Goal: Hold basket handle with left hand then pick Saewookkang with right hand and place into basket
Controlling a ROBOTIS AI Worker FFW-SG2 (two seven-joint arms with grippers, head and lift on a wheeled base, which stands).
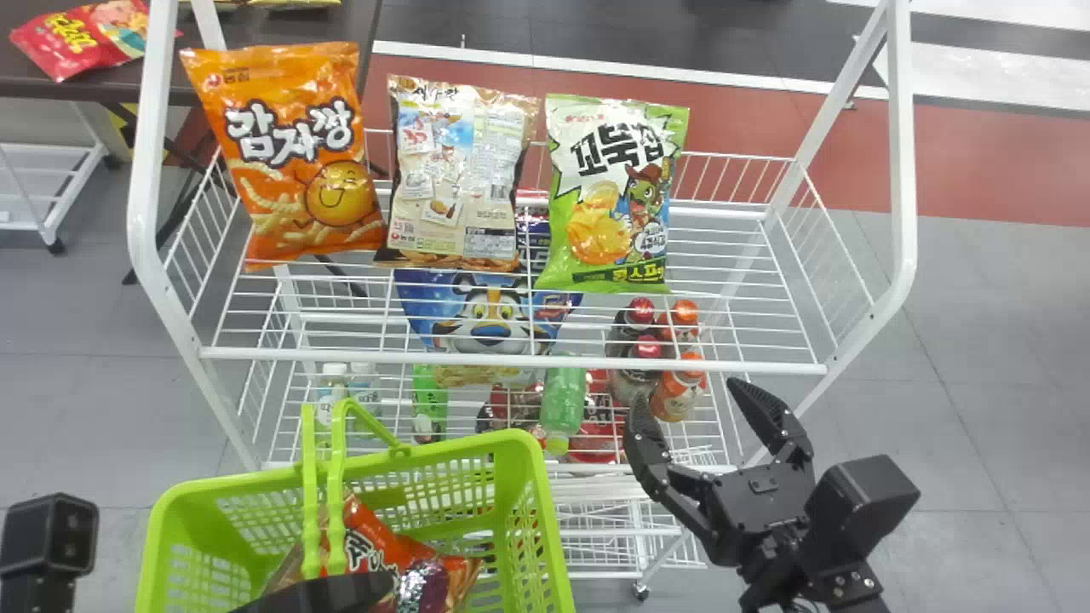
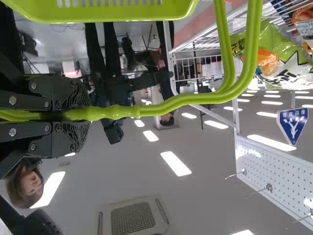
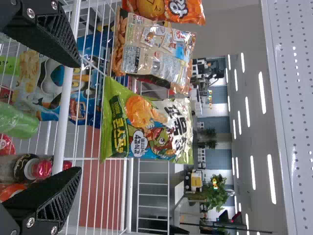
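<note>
the left wrist view shows the left pincer (image 1: 341, 589) closed round the smooth, tubular green handle (image 2: 171, 105). in the head view, the lattice-walled basket (image 1: 545, 494) around that pincer holds crinkled foil bags (image 1: 370, 541). the right pincer (image 1: 688, 398) is wide, its ribbed black fingers (image 3: 54, 39) well apart. forward and left of it, the saewookkang (image 1: 456, 179) rests on the wire shelf (image 1: 511, 362), glossy, panels of small print facing out. nearer that pincer is a green snack bag (image 1: 609, 196) with bold black lettering; farther left, an orange snack bag (image 1: 289, 162) bears white lettering. the right wrist view includes a perforated white panel (image 3: 293, 98).
</note>
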